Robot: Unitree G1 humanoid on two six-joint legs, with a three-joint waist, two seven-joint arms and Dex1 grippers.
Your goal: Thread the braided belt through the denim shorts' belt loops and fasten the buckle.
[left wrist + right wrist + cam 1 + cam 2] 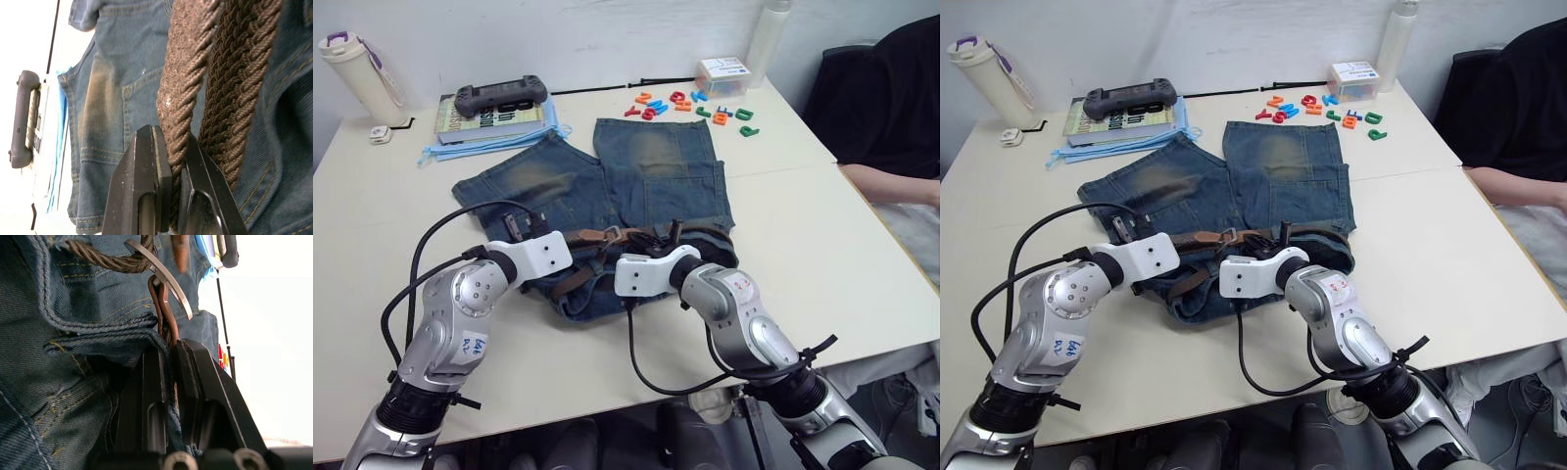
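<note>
Presently, the denim shorts lie flat mid-table, waistband nearest the robot, legs pointing far. Along that waistband runs the braided belt. Left gripper is clamped on the woven strap at the waistband's left. Right gripper is pinched on brown leather beside the buckle, centre waistband.

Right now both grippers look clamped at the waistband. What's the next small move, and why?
Probably have the right gripper hold still the brown strap end it pinches on while the left gripper brings the braided belt toward the buckle. The belt already lies along the denim shorts' waistband, and the strap end sits right beside the metal frame, apparently not yet fastened.
</note>
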